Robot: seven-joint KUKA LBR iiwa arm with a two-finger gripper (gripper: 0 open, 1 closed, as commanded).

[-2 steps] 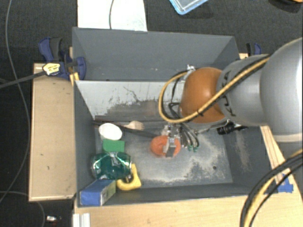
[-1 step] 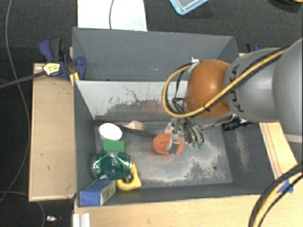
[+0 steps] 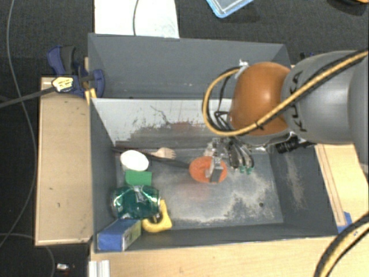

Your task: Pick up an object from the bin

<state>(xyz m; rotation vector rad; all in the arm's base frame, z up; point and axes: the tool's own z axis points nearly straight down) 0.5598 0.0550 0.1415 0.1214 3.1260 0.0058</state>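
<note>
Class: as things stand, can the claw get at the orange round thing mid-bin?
Probably yes: the claw hangs right at the orange round thing, which lies clear of the left-hand heap.

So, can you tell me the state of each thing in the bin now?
orange round thing: mid-bin, partly hidden by the gripper.
gripper: low in the bin, over the orange round thing's right edge.
wooden fork: lying flat near the back wall, untouched.
white round thing: lying at left, apart from the gripper.
green crumpled packet: in the front-left heap.
yellow thing: same heap, against the packet.
blue box: front-left corner, tilted.
</note>
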